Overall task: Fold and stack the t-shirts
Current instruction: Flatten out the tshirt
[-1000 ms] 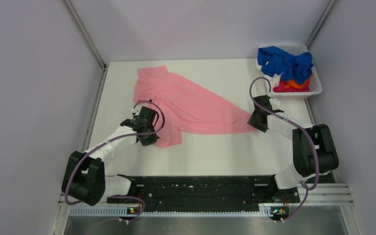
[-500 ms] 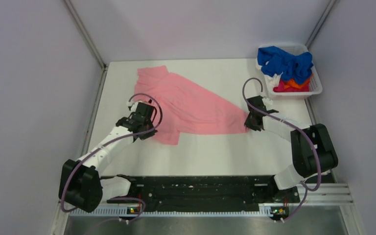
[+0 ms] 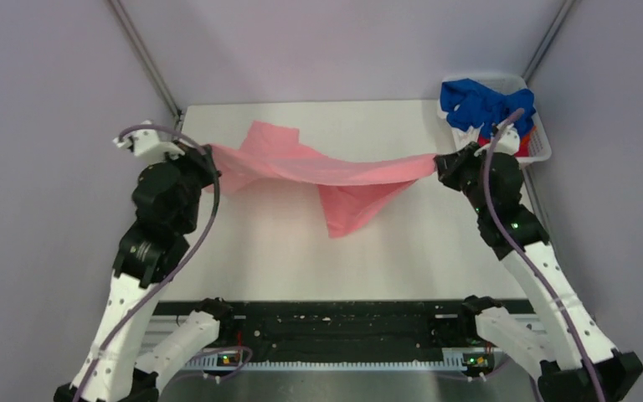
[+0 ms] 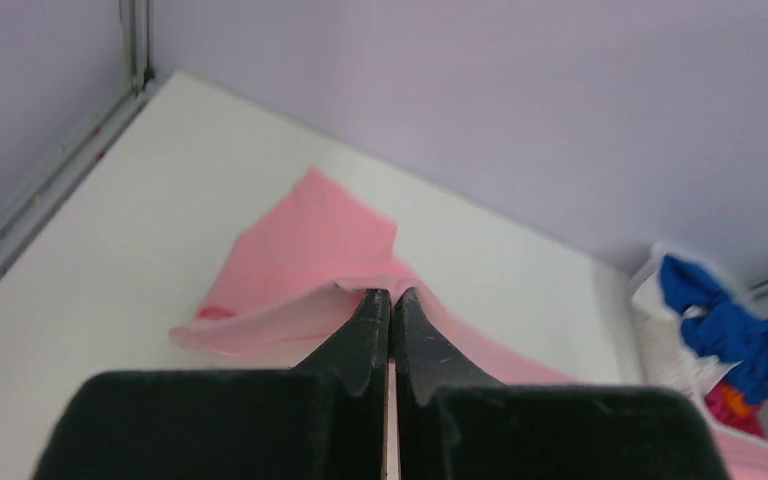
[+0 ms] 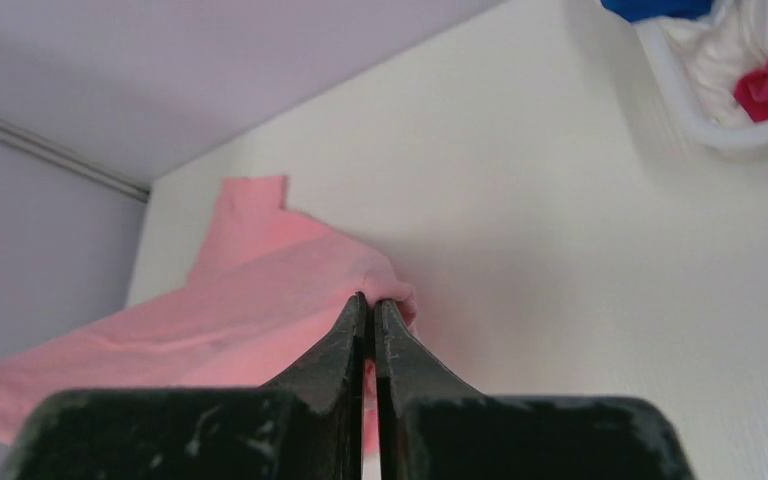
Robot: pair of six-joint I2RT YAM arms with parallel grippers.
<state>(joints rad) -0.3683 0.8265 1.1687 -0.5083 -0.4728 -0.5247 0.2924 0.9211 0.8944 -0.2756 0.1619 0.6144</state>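
I clench the soft salmon-pink cloth t-shirt point(image 3: 335, 172) in my left gripper point(image 3: 209, 161) and right gripper point(image 3: 440, 164), stretched above the middle of the table point(image 3: 285, 251), likely to spread it for folding.

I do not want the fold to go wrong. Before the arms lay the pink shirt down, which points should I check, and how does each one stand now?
1. Left gripper pinches the pink t-shirt: ok, cloth sits between the shut fingertips.
2. Right gripper pinches it too: ok.
3. Shirt hangs smooth between the two grippers: not ok, a flap droops in the middle and the top edge is bunched.
4. Drooping flap is off the table: cannot tell.
5. Right gripper is apart from the basket: ok in the right wrist view.
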